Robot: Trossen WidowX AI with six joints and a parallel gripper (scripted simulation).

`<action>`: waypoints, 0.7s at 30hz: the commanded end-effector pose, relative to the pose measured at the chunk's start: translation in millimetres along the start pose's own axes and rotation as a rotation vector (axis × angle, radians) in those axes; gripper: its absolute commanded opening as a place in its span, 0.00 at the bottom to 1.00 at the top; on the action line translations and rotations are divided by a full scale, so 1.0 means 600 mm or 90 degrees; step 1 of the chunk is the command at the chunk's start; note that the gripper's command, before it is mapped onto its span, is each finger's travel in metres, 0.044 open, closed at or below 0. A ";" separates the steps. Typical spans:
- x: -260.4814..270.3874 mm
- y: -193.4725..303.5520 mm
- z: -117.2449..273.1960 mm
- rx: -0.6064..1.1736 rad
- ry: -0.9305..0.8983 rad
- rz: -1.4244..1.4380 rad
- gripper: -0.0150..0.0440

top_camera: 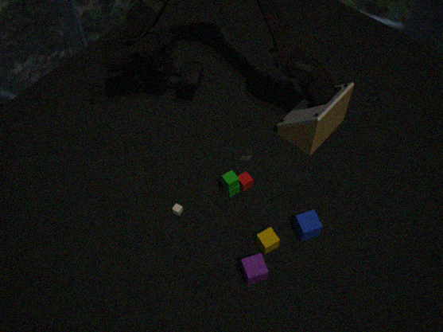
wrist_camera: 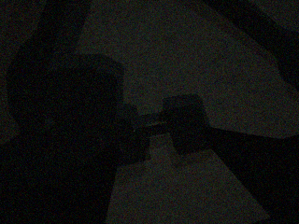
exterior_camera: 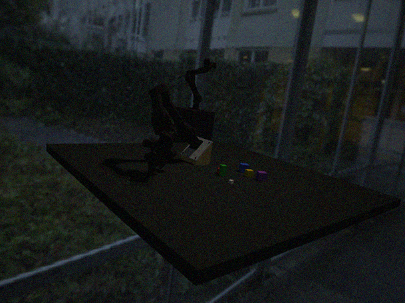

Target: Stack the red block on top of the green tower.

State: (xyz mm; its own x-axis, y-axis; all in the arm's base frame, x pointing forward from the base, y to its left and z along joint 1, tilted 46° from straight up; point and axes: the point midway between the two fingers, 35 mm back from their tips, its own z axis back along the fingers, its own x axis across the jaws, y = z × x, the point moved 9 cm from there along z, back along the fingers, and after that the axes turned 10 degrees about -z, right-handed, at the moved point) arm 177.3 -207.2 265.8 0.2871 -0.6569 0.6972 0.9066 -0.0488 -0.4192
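Claw (top_camera: 187, 81) wide open, empty.
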 end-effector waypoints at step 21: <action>-0.221 0.193 0.133 0.190 -0.077 0.804 1.00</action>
State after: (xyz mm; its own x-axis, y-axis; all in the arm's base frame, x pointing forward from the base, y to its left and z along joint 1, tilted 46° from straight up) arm 264.7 -88.5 186.6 0.9766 -0.1911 0.0988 0.2054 0.6910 -0.6930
